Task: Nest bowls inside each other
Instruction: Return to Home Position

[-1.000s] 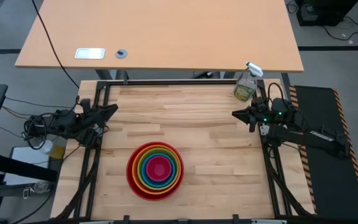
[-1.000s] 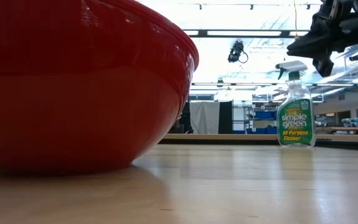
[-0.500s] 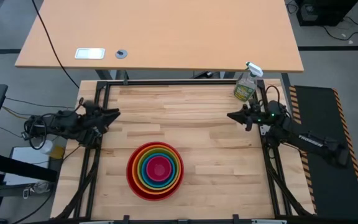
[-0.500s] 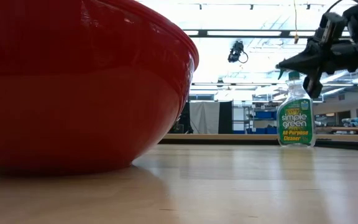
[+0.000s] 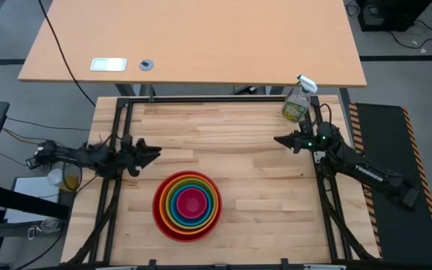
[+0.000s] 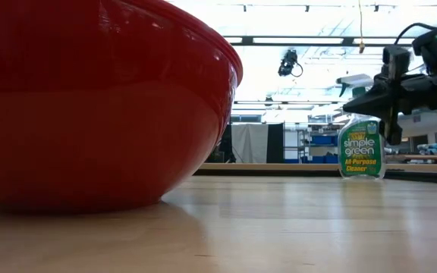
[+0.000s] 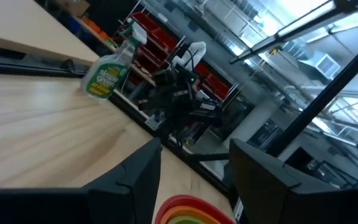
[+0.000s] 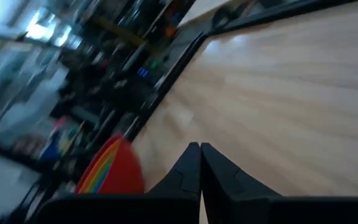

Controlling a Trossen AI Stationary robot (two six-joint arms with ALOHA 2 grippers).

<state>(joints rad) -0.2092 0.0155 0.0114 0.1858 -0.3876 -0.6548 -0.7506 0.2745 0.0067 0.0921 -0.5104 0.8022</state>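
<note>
Several bowls sit nested in one stack (image 5: pixel 187 205) on the near middle of the table. The red bowl (image 6: pixel 89 98) is outermost and rests on its base, with orange, green, blue and pink bowls (image 5: pixel 191 202) inside it. My left gripper (image 5: pixel 156 154) hovers low by the table's left edge, just left of and beyond the stack. It is open and empty (image 7: pixel 194 155). My right gripper (image 5: pixel 277 140) hangs by the right edge, pointing toward the table's left. Its fingers are shut on nothing (image 8: pixel 199 149).
A clear spray bottle (image 5: pixel 297 103) with a green label stands upright at the far right corner, just beyond my right gripper (image 6: pixel 347 97). A black frame (image 5: pixel 201 100) runs along the table's edges. Bare wood lies between the two grippers and right of the stack.
Both arms have sunk toward the table. My left gripper has come down and moved toward the near edge and the bowl stack, levelling out. My right gripper has dropped to about half the height of the spray bottle and turned about its own axis. The bowls have stayed put.
</note>
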